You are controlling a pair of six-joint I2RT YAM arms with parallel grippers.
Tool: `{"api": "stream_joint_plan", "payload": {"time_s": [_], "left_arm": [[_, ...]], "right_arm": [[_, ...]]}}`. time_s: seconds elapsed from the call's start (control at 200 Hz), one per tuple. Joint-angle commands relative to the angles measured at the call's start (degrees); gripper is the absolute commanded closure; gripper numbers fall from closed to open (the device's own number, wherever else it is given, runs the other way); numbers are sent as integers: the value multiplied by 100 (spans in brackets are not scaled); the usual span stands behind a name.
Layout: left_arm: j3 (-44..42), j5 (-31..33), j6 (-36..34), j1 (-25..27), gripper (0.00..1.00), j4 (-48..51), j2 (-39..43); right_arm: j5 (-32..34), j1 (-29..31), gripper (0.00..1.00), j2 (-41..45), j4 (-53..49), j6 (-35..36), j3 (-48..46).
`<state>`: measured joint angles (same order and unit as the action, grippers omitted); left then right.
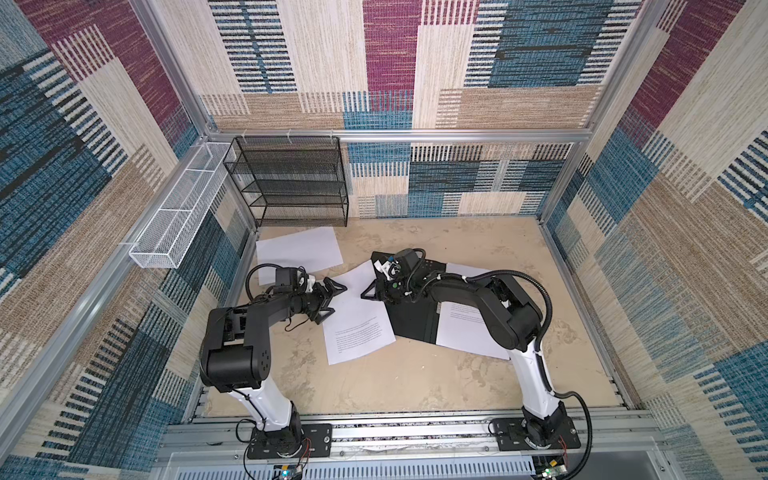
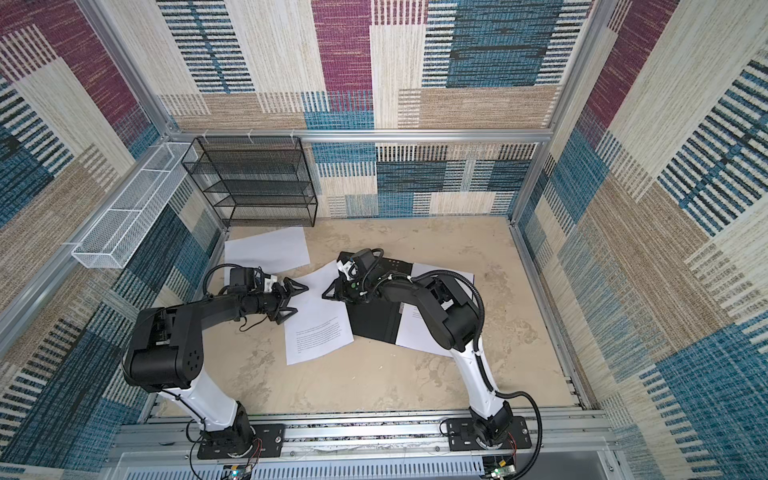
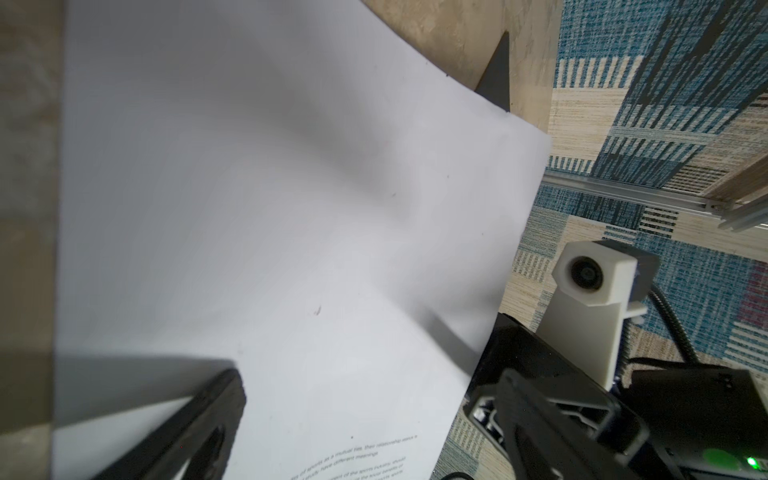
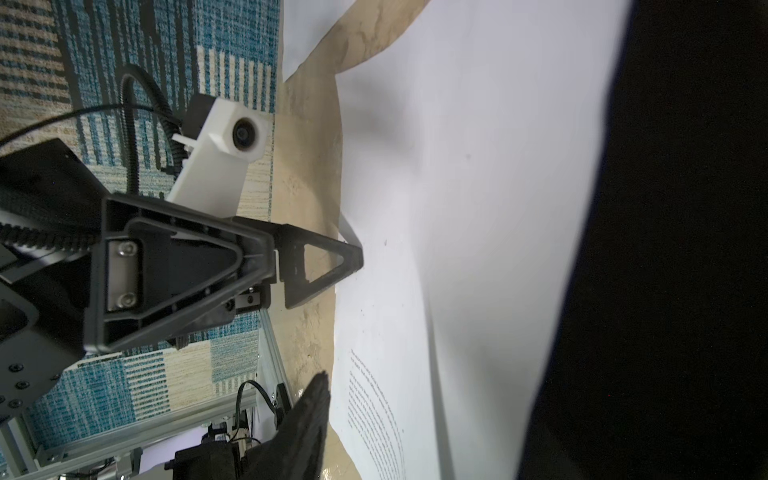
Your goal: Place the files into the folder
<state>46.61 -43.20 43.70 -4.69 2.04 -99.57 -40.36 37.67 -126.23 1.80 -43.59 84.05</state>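
The folder (image 1: 411, 324), opened black side up, is lying at the centre of both top views. A printed sheet (image 1: 357, 332) is overlapping its left edge and a second sheet (image 1: 461, 332) is lying across its right side. A blank sheet (image 1: 299, 249) is resting upper left of centre, below the black rack (image 1: 291, 183). The left gripper (image 1: 337, 299) is hovering at the printed sheet's left edge, jaws spread wide. The right gripper (image 1: 365, 294) is reaching over that sheet's upper part, and its jaw gap cannot be made out.

Left fingers (image 1: 337, 286) wide apart

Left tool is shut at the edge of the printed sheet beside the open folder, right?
No, it is open: the left tool stands with jaws wide apart at the edge of the printed sheet beside the open folder. Both top views show it.
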Motion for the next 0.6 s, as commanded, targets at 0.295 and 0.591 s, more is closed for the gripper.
{"api": "stream_joint_plan", "payload": {"time_s": [0.295, 0.591], "left_arm": [[-166, 1163, 193, -74, 1, 1212, -209], [350, 274, 119, -94, 1, 1433, 270]], "right_arm": [[216, -12, 80, 177, 62, -266, -123], [362, -82, 100, 632, -574, 277, 129]]}}
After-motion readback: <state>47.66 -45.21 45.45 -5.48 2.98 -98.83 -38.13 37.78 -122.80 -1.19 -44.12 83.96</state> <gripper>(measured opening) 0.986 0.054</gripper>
